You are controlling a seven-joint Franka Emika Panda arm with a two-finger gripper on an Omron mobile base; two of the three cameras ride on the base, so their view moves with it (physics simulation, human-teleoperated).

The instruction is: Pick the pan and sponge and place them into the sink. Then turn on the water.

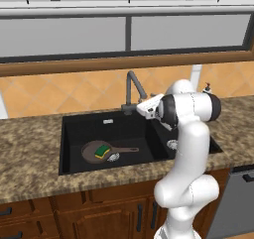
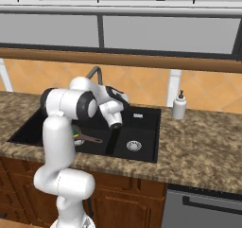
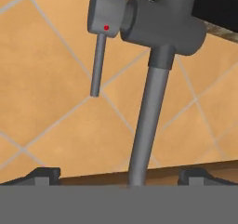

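The dark brown pan (image 1: 93, 152) lies in the large left basin of the black sink (image 1: 79, 126), handle pointing right. The green and yellow sponge (image 1: 103, 150) rests in the pan. From the right base view the pan handle (image 2: 90, 138) and a bit of the sponge (image 2: 75, 141) peek out beside my arm. My gripper (image 3: 122, 175) is open at the grey faucet (image 1: 133, 87), one fingertip (image 3: 44, 174) on each side of the faucet neck (image 3: 148, 111). The faucet lever (image 3: 96, 65) sticks out from the faucet body. No water is visible.
A white soap dispenser (image 2: 179, 106) stands on the granite counter (image 2: 203, 137) right of the sink. The small right basin has a silver drain (image 2: 133, 145). Orange tiled wall and a window sill rise behind the faucet. A dishwasher front (image 2: 203, 206) sits under the counter.
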